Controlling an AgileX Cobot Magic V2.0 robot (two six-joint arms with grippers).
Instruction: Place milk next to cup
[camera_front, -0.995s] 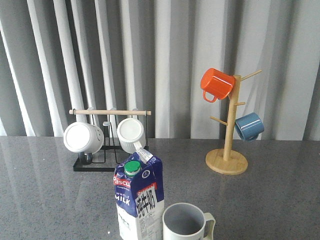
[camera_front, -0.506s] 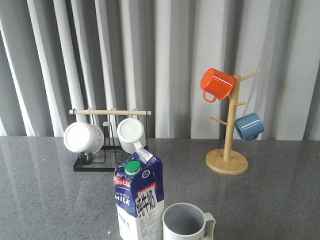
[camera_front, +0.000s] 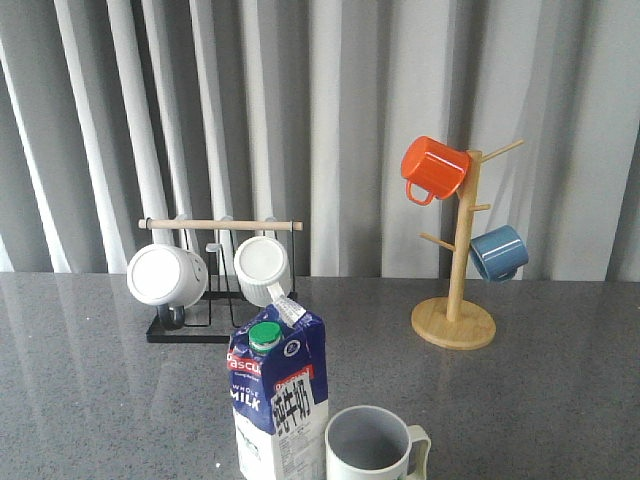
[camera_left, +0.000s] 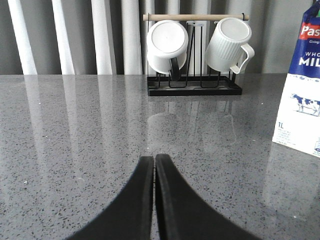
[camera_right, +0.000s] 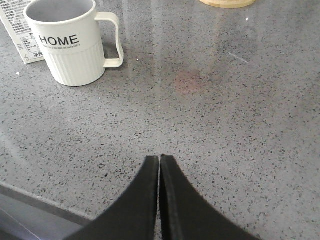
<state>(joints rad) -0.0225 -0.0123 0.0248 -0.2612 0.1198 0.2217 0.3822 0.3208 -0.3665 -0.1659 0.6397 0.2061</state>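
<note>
The milk carton (camera_front: 275, 400) stands upright near the table's front edge, blue and white with a green cap. The ribbed "HOME" cup (camera_front: 370, 446) stands just to its right, close beside it. The carton also shows in the left wrist view (camera_left: 302, 85), and the cup in the right wrist view (camera_right: 72, 42) with a corner of the carton (camera_right: 17, 30) behind it. My left gripper (camera_left: 153, 159) is shut and empty above bare table, left of the carton. My right gripper (camera_right: 159, 159) is shut and empty near the front edge, right of the cup. Neither gripper shows in the front view.
A black rack (camera_front: 215, 290) with a wooden bar holds two white mugs (camera_front: 165, 275) at the back left. A wooden mug tree (camera_front: 455, 320) at the back right carries an orange mug (camera_front: 432, 168) and a blue mug (camera_front: 497, 252). Grey curtains hang behind the speckled table (camera_front: 90, 380).
</note>
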